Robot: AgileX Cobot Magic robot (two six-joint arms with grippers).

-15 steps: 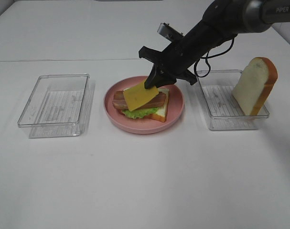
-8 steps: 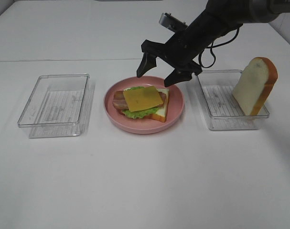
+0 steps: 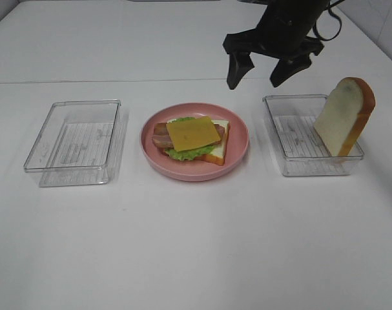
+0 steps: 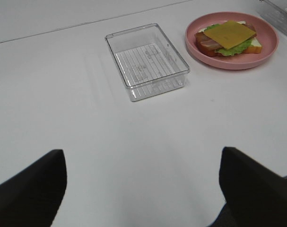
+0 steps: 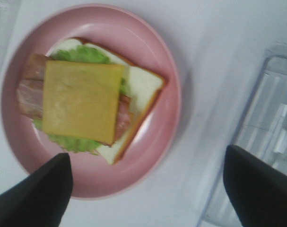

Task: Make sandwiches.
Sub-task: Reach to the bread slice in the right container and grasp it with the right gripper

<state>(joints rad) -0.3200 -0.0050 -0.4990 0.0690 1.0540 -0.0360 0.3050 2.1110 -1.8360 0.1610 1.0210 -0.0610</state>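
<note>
Sandwiches (image 3: 192,139) — one open stack so far — are sitting on the pink plate (image 3: 237,152): bread, lettuce, meat strips, cheese square (image 3: 193,134) uppermost. The top bread slice (image 3: 344,116) is leaning upright in the right-hand clear tray (image 3: 276,139), presumably for easy pinching. The right gripper (image 3: 255,72) is hanging spread and empty above, between plate and tray. The left gripper (image 4: 143,189) is showing only dark tips — apparently spread, holding nothing.

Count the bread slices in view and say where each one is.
2. One bread slice lies at the bottom of the stack on the pink plate; the other stands leaning in the right clear container. None seems hidden.
</note>
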